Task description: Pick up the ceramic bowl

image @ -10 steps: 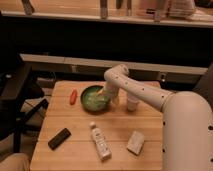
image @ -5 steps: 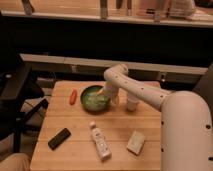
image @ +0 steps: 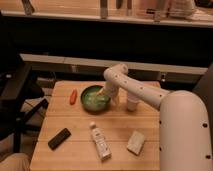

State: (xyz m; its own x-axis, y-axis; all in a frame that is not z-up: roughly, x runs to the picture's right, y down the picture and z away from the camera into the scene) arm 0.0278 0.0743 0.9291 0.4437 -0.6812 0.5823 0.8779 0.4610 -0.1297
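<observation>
bowl was round, shallow and green, with a dark rim and a paler speckled inside. it stood toward the back of the slatted wooden table, between an orange stick-shaped item and a white cup. gripper was at the bowl's right rim; its grip could not be told.

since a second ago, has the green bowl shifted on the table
No. The ceramic bowl keeps the same gap to the orange object beside it, and the tool is at its rim.
</observation>
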